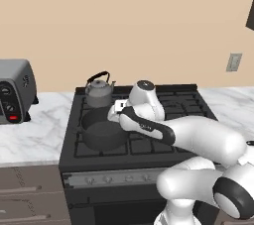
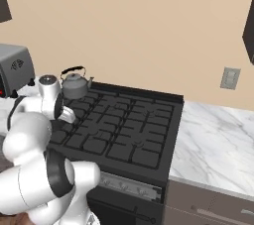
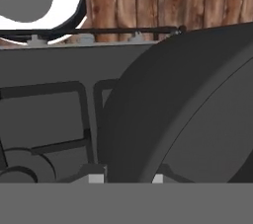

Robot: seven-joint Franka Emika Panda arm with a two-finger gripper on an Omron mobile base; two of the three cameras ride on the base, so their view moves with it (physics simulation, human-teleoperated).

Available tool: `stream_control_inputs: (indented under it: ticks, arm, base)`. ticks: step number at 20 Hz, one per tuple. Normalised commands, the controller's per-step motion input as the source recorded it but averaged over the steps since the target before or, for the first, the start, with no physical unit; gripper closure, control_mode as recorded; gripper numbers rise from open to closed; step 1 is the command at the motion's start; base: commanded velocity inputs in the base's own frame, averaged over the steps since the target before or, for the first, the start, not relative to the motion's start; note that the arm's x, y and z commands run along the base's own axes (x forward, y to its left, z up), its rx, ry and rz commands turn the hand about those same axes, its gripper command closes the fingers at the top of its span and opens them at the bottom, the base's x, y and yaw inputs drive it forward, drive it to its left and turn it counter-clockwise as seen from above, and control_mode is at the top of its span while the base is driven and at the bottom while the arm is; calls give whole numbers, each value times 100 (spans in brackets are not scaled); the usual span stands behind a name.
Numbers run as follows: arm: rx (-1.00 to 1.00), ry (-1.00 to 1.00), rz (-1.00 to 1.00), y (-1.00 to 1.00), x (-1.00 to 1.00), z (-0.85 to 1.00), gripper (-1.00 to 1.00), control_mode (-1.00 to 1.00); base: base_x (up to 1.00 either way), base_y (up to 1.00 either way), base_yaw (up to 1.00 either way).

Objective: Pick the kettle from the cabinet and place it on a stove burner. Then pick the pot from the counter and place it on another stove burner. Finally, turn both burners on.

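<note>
The grey kettle (image 1: 99, 91) (image 2: 75, 86) stands on the rear left burner of the black stove (image 1: 173, 102) (image 2: 124, 125). The wide dark pot (image 1: 101, 132) (image 3: 188, 109) is over the front left burner, just in front of the kettle. My gripper (image 1: 115, 112) (image 3: 127, 178) reaches down at the pot's right rim. In the hand view the pot's wall runs between the two fingertips, so the gripper is shut on the rim. Whether the pot rests fully on the grate I cannot tell.
A grey toaster oven (image 1: 15, 90) (image 2: 15, 68) stands on the marble counter (image 1: 30, 135) left of the stove. More counter (image 2: 218, 144) lies to the right. Stove knobs (image 1: 114, 178) line the front panel. The right burners are bare.
</note>
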Motion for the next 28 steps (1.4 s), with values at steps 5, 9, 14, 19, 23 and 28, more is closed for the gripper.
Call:
stream_control_inputs:
  ticks: [5,9,14,19,23,28]
  arm:
    - [0,0,0,13,25,-20,100,-100]
    - [0,0,0,17,23,-13,100,-100]
    - [0,0,0,8,14,-7,100,-100]
    - [0,0,0,2,6,-6,100,-100]
    - [0,0,0,0,2,-9,100,-100]
    - [0,0,0,0,9,-10,100,-100]
  base:
    - [0,0,0]
    - [0,0,0]
    - [0,0,0]
    - [0,0,0]
    - [0,0,0]
    - [0,0,0]
